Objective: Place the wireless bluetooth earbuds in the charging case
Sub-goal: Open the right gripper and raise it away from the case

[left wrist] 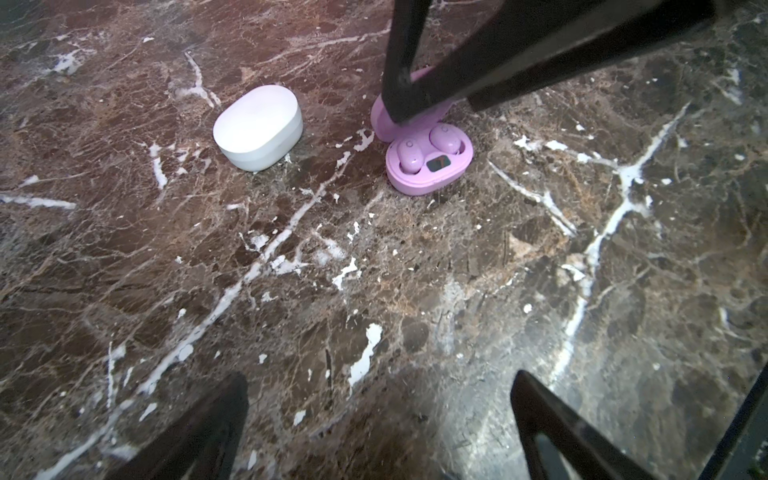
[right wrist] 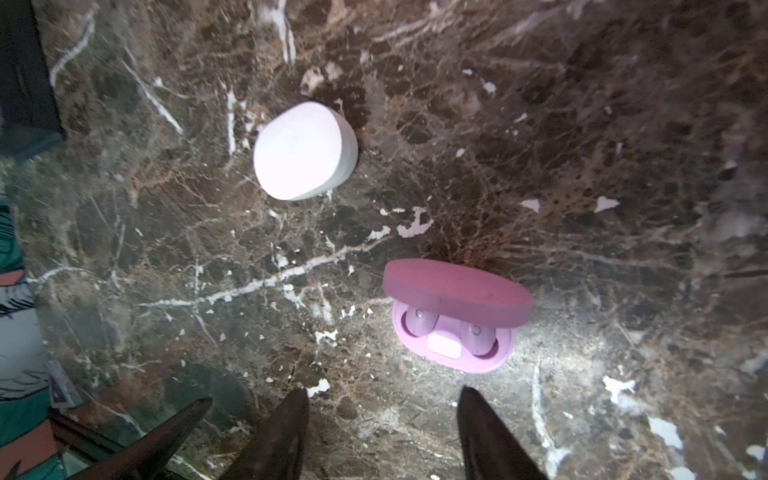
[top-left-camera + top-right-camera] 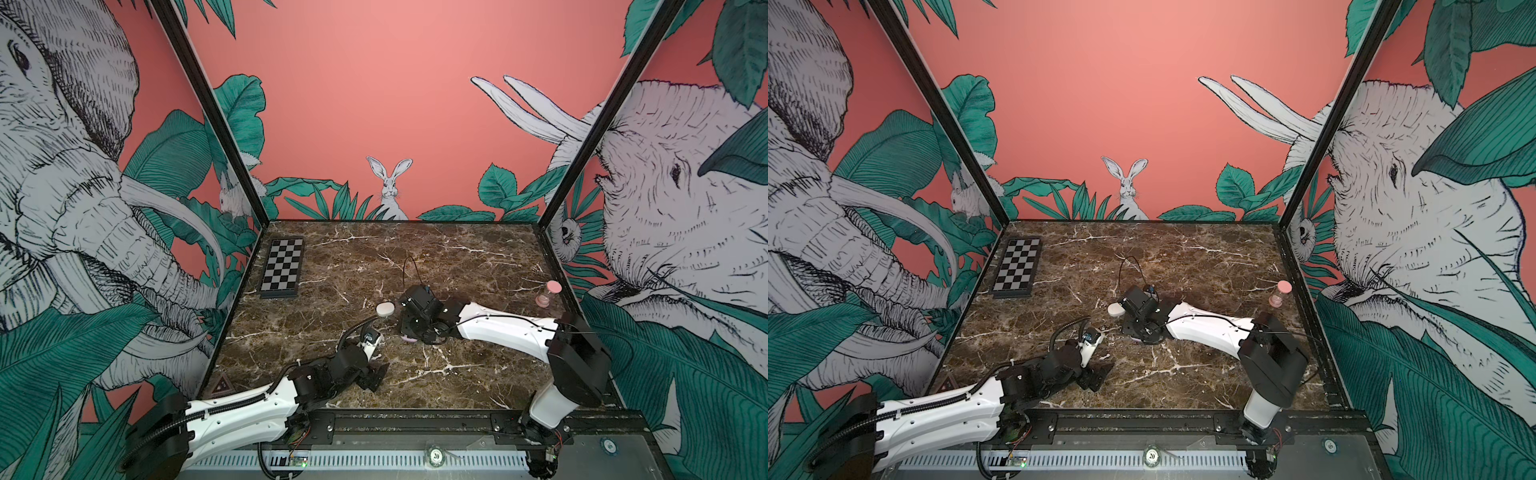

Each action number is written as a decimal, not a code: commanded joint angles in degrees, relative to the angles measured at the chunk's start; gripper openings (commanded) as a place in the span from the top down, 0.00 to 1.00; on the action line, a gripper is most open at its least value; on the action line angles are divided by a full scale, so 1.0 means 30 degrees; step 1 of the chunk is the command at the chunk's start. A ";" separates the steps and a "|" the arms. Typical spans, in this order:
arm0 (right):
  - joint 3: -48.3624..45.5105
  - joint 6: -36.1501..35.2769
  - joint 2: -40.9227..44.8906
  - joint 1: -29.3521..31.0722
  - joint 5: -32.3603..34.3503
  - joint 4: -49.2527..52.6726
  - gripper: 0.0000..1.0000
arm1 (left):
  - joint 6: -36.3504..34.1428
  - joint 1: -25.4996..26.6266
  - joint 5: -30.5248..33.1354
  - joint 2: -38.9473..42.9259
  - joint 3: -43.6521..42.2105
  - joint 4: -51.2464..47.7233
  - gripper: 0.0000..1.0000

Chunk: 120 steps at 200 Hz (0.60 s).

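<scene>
A lilac charging case point(image 2: 453, 353) lies open on the marble table, its lid point(image 2: 457, 291) raised. Two lilac earbuds point(image 2: 419, 322) point(image 2: 478, 336) sit in its wells; the left wrist view shows them too point(image 1: 409, 156) point(image 1: 444, 139). In both top views only a sliver of that case point(image 3: 409, 340) point(image 3: 1137, 339) shows under the right gripper. My right gripper point(image 2: 382, 399) hovers just over the case, open, nothing between its fingers point(image 1: 399, 62). My left gripper point(image 1: 380, 415) point(image 3: 374, 376) stands wide open and empty, nearer the table's front.
A closed white case point(image 3: 385, 309) point(image 2: 305, 151) point(image 1: 257, 129) lies just left of the lilac one. A small chessboard point(image 3: 282, 268) lies at the back left. A pink hourglass point(image 3: 548, 293) stands by the right wall.
</scene>
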<state>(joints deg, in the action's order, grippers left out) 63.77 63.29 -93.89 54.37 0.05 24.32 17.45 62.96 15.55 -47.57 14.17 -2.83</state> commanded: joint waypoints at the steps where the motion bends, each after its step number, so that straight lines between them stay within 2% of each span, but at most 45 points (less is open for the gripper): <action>1: -0.0238 -0.0936 0.1285 -0.0040 0.0594 0.0548 0.35 | 0.0266 0.0078 0.0406 0.0262 0.0785 -0.0499 0.01; 39: 0.0291 -0.2484 0.2693 -0.0208 0.2200 0.2023 0.24 | 0.0679 0.0078 0.0316 0.0279 0.1874 -0.0889 0.01; 43: 0.0251 -0.2594 0.2932 -0.0235 0.2466 0.2099 0.17 | 0.0752 0.0078 0.0281 0.0261 0.2040 -0.0993 0.01; 48: 0.0171 -0.2775 0.3238 -0.0276 0.2634 0.2115 0.14 | 0.0881 0.0078 0.0255 0.0244 0.2332 -0.1164 0.01; 52: 0.0106 -0.2920 0.3499 -0.0330 0.2726 0.2066 0.07 | 0.0975 0.0078 0.0223 0.0195 0.2581 -0.1375 0.01; 60: -0.0052 -0.3216 0.4045 -0.0461 0.2865 0.1937 0.02 | 0.1073 0.0078 0.0060 0.0101 0.3179 -0.1841 0.01; 87: -0.1023 -0.3831 0.6088 -0.1271 0.2914 0.1173 0.02 | 0.0745 0.0078 -0.0459 -0.0442 0.5378 -0.3514 0.01; 120: -0.2290 -0.5469 0.8045 -0.2533 0.1550 -0.0203 0.02 | -0.1019 0.0071 -0.1393 -0.1413 0.8566 -0.6730 0.01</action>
<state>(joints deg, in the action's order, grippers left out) 58.81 51.79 -72.51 48.88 6.44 26.63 18.06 62.96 13.96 -50.26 34.20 -13.82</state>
